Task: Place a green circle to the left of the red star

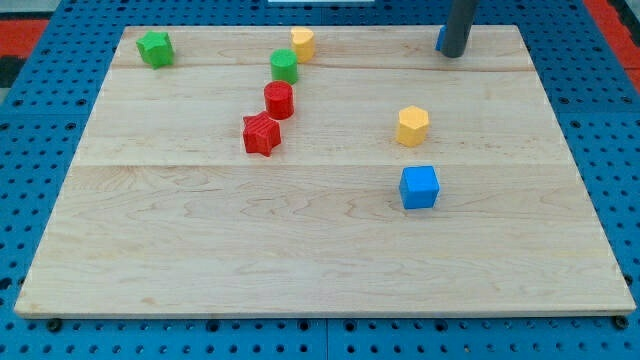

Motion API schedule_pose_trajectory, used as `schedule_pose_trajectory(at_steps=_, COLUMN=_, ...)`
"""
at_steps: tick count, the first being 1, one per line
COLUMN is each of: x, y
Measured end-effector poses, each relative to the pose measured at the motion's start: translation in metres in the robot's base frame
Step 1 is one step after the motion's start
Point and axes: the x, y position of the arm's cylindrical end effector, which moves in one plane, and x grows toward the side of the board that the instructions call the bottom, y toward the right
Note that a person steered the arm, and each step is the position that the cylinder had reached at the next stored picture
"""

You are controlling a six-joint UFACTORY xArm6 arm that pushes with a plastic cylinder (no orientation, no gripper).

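Hovering near the worktop's top-right corner, the tip point(452, 52), a bare rod with no claw, is well apart from the green circle point(285, 66) near the top edge; approach comes first, then pushing it down-left past the red star point(261, 134)

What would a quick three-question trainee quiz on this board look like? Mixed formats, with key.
1. True or false: the green circle already sits to the view's left of the red star.
2. Multiple choice: which block lies nearest my tip? A) the green star B) the blue block partly hidden behind the rod C) the blue cube
3. Fill in: the block directly between the green circle and the red star is the red ____.

Key: 1 false, it sits toward the view's top and slightly right of the star; 2 B; 3 cylinder.
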Motion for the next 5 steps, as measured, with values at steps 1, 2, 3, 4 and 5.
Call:
schedule_pose_trajectory(at_steps=1, x=0.023, y=-0.005)
schedule_pose_trajectory(at_steps=2, x=0.023, y=-0.005)
schedule_pose_trajectory(at_steps=3, x=0.023, y=-0.012)
schedule_pose_trajectory(at_steps=4, x=0.023, y=-0.033)
schedule_pose_trajectory(at_steps=5, x=0.023, y=-0.076)
